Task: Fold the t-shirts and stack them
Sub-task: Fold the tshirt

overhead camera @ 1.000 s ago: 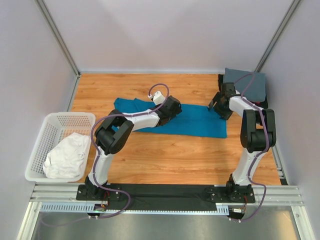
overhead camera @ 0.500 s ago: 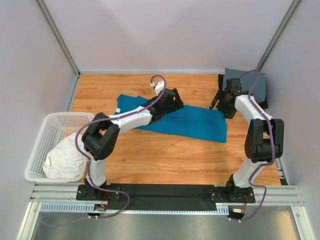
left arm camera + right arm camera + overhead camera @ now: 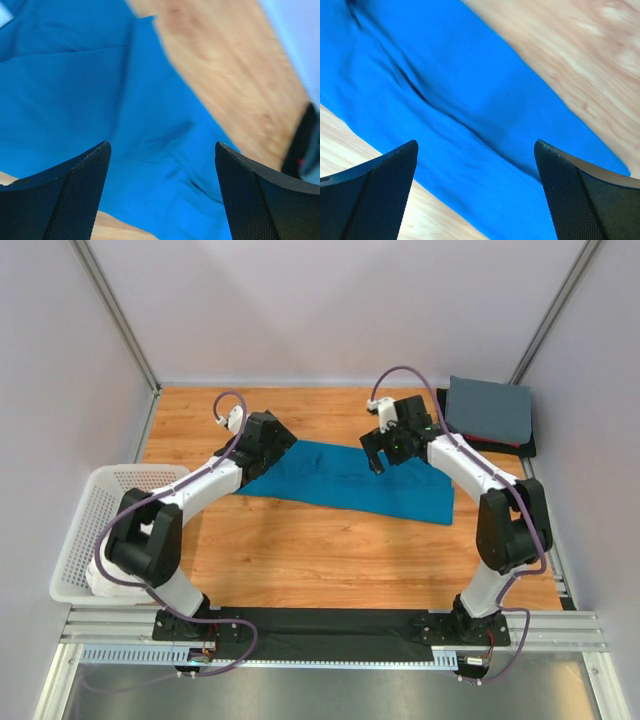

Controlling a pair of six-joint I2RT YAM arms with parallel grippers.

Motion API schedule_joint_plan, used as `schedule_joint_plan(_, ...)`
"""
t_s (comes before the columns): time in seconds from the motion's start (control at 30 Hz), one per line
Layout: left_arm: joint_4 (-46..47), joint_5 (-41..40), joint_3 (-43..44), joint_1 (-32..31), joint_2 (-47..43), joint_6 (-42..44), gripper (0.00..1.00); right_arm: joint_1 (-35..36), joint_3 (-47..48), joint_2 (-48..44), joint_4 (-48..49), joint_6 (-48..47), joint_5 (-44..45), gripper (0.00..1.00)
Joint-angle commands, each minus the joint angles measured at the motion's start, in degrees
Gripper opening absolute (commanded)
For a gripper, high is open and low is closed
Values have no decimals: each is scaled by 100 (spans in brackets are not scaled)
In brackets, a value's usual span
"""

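Left hand (image 3: 161, 150): open, fingers spread wide with nothing between them, poised over the far left end of the teal-blue t-shirt (image 3: 350, 480).
Right hand (image 3: 475, 145): also open and empty, above the shirt's far edge, a little right of its middle.
Teal-blue t-shirt: lies on the worktop (image 3: 330, 550) as a long creased band running left to right and slanting nearer towards the right, with a hand over each part.
Stack: a folded slate-grey t-shirt (image 3: 488, 408) sits on something dark in the far right corner, well apart from the teal one.
Waiting: a white t-shirt (image 3: 112, 565) lies bunched in the basket (image 3: 90, 500) at the near left.
Step in hand: probably mid-fold on the teal shirt, which seems narrowed lengthwise but not yet folded end to end.
Next move: each hand likely needs to come down and pinch the cloth at an edge, catching every layer. One end can then be carried over the other without the limp fabric dragging or bunching. Only after that fold is the shirt ready for the stack.
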Motion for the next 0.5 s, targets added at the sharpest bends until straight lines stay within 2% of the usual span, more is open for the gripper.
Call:
schedule_joint_plan(0.0,-294,134,36,265,303,-545,91,81,2,389,-125,-1538,761,100)
schedule_joint_plan(0.27,-795,-59,616,397,1349,-668,91,90,-305,591,-46,-1714,594,100)
schedule_joint_plan(0.47,-884,133,748,599,1859,-932,91,291,-341,916,-72,-1600,752,100)
